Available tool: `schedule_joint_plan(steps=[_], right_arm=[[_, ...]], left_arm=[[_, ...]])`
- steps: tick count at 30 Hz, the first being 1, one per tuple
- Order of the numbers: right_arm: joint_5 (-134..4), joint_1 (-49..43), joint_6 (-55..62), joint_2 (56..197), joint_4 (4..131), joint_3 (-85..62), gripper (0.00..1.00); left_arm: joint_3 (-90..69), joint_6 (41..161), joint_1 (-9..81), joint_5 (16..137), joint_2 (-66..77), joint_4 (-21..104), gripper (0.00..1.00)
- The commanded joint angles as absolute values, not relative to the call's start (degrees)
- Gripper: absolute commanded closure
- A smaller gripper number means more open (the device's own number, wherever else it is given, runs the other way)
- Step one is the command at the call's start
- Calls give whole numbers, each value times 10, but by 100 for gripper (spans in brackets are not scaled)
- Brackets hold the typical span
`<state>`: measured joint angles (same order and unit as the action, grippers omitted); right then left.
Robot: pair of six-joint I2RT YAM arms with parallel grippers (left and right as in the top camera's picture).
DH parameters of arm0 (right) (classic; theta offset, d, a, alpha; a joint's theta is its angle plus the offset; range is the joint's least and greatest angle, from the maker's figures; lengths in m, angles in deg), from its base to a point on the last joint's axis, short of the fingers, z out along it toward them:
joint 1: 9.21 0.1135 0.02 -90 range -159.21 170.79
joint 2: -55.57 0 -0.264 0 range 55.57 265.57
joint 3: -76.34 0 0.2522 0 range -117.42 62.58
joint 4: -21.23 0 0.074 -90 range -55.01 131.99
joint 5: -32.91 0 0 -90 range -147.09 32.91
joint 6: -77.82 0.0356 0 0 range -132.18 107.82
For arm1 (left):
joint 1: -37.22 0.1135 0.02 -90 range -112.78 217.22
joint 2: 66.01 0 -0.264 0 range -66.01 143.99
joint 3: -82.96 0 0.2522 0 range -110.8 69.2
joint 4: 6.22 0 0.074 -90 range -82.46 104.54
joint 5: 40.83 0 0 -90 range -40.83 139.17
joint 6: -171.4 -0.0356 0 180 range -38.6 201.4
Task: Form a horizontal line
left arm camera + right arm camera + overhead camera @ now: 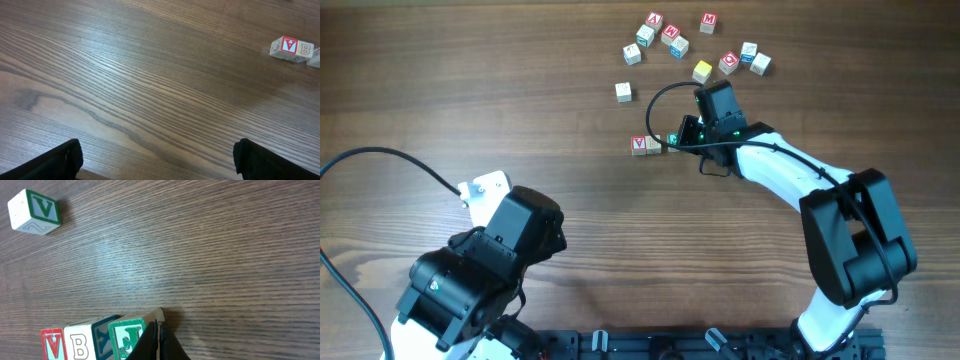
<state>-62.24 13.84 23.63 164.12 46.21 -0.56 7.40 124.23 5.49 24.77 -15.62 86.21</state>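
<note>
Tabletop (620, 220) — three-cube row (92, 340); right claw (158, 326) closed beside it, left claw (157, 157) agape, both empty

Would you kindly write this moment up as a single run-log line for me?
status: red-letter cube, B cube, green-letter cube side by side | right tool: shut, at green-letter cube's outer end | left tool: open, clear of cubes

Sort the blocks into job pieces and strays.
Job: red-faced cube, B cube, green J cube, side by side in a row; shut right gripper beside the J.
Strays: green V cube, yellow cube, cluster of lettered cubes.
</note>
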Motion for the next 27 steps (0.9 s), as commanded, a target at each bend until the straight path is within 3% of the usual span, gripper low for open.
schedule_joint_plan(steps=[1, 9, 13, 27], right_arm=[[-634, 138, 223, 1650, 459, -4, 95], [-605, 138, 270, 1650, 475, -4, 96], [-643, 138, 222, 1653, 457, -4, 95], [-671, 138, 211, 1656, 457, -4, 95]], left_arm=[[75, 1254, 56, 238, -157, 863, 0], [75, 1254, 56, 238, -157, 863, 0], [75, 1254, 56, 238, -157, 863, 0], [75, 1254, 56, 238, -157, 863, 0]])
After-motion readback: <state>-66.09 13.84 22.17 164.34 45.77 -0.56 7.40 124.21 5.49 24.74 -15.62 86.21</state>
